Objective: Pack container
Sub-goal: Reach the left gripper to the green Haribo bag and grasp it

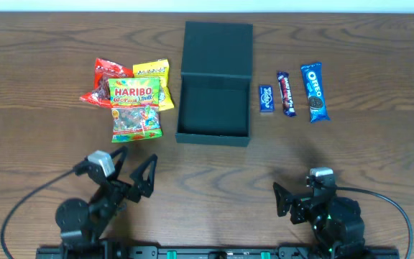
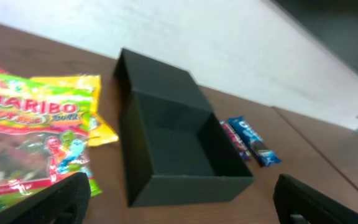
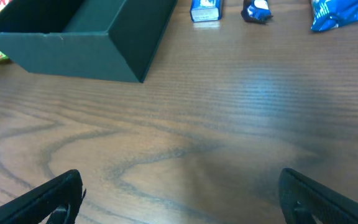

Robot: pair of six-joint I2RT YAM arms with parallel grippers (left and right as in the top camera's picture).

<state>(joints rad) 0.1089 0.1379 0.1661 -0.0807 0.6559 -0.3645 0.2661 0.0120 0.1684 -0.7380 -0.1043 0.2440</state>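
Observation:
The dark teal container point(image 1: 214, 134) stands open at the table's middle, its lid point(image 1: 218, 47) folded back flat behind it. It looks empty inside. It also shows in the left wrist view point(image 2: 185, 186) and the right wrist view point(image 3: 61, 50). A Haribo bag point(image 1: 135, 109), a yellow packet point(image 1: 154, 72) and a red packet point(image 1: 106, 80) lie left of it. A small blue packet point(image 1: 266, 98), a dark bar point(image 1: 287, 93) and an Oreo pack point(image 1: 315, 91) lie right of it. My left gripper point(image 1: 135, 170) is open and empty near the front left. My right gripper point(image 1: 293, 200) is open and empty near the front right.
The wooden table point(image 1: 379, 151) runs to a pale wall at the back. Cables loop from both arm bases at the front edge.

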